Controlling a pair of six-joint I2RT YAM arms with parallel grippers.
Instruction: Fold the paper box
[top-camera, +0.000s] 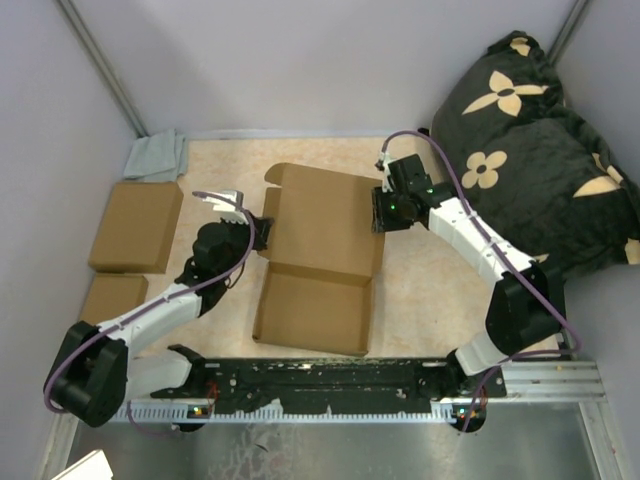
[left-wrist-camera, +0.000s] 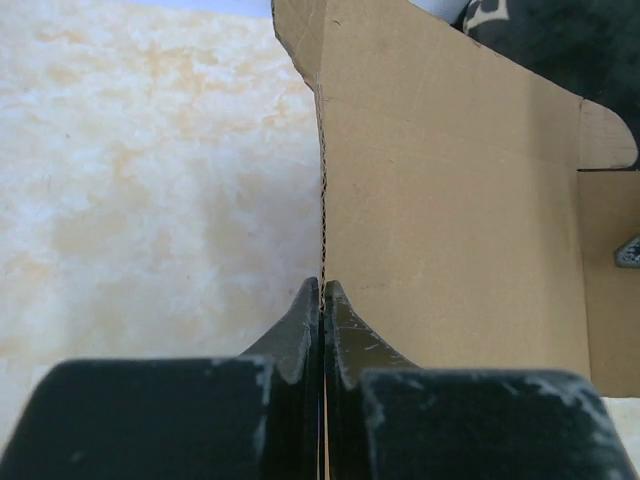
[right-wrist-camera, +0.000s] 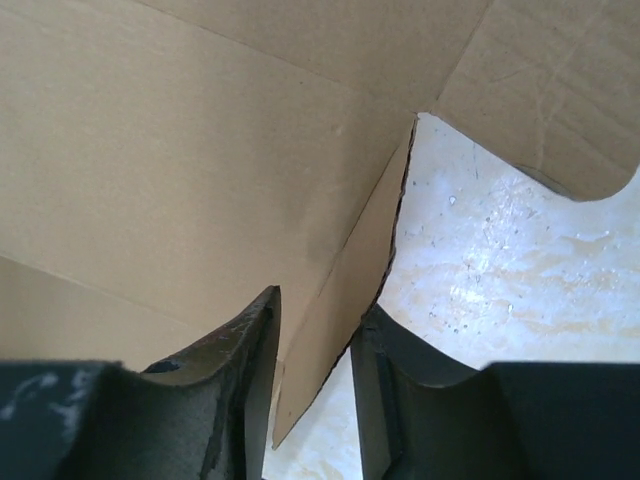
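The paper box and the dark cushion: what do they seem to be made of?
The paper box looks like plain brown corrugated cardboard, matte and unprinted; its cut edge shows a ribbed core in the left wrist view. The cushion seems soft fabric, black with beige flowers; it sags and creases. Which cloth, I cannot tell.

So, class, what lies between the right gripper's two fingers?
A flap of the paper box stands between the fingers, shown in the right wrist view.

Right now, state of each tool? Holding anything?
Left tool: closed, pinching the edge of the paper box.
Right tool: open, fingers either side of a flap, not yet clamped.
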